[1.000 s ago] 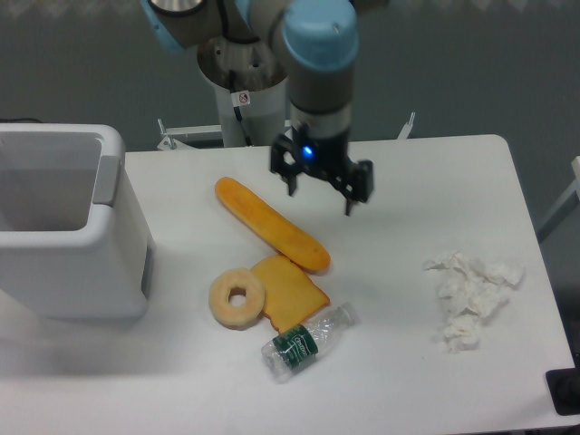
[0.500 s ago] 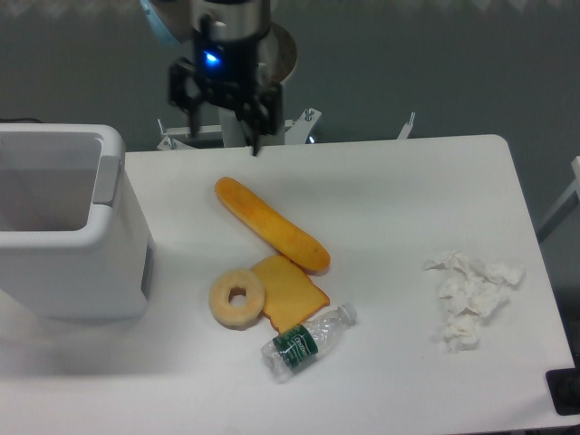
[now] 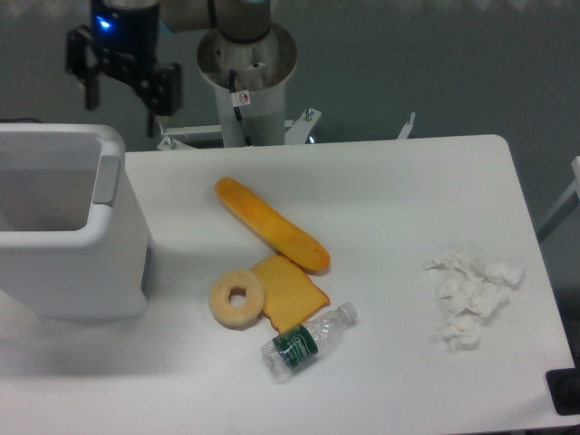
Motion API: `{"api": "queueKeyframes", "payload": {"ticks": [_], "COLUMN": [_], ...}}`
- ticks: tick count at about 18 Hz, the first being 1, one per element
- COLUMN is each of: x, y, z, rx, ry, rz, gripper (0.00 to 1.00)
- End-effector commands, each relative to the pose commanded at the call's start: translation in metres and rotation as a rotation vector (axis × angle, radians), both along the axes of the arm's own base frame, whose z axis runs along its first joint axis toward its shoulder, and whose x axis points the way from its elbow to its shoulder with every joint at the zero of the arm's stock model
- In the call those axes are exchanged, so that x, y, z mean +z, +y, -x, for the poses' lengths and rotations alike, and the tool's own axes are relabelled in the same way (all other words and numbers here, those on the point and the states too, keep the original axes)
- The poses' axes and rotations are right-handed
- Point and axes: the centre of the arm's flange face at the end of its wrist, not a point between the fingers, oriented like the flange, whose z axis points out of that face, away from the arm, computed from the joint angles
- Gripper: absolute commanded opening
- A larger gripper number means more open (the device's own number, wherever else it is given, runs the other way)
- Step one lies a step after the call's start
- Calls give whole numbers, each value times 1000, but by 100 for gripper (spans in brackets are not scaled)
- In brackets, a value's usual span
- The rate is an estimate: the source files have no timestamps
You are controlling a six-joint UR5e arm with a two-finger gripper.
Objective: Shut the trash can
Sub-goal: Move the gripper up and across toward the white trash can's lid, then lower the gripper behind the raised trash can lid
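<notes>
The trash can (image 3: 77, 272) is a large white box-shaped bin at the table's left edge. Its top is open and I see into its pale inside. A grey hinge tab (image 3: 108, 179) sits on its right rim. I cannot see its lid. My gripper (image 3: 120, 111) hangs in the air at the top left, above and just behind the bin's right rim, clear of it. Its two dark fingers (image 3: 152, 116) stand apart and hold nothing.
A long orange bread loaf (image 3: 272, 227), a ring-shaped donut (image 3: 237, 297), a toast slice (image 3: 290, 292) and a small plastic bottle (image 3: 308, 340) lie mid-table. Crumpled white tissue (image 3: 471, 294) lies at the right. The robot's base column (image 3: 246, 86) stands behind the table.
The gripper has swept left and back, from above the table near the bread loaf to above the bin's right rim. Nothing on the table has moved.
</notes>
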Motion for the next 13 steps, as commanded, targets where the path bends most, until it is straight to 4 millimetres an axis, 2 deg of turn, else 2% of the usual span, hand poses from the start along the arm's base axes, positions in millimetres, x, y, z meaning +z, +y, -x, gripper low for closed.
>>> {"api": "queueKeyframes", "payload": {"ticks": [8, 13], "x": [5, -4], "y": [8, 30], "z": [-38, -62], "rx": [-88, -94], "ry": [-25, -42], "rz": [-24, -49], "gripper": [100, 100]}}
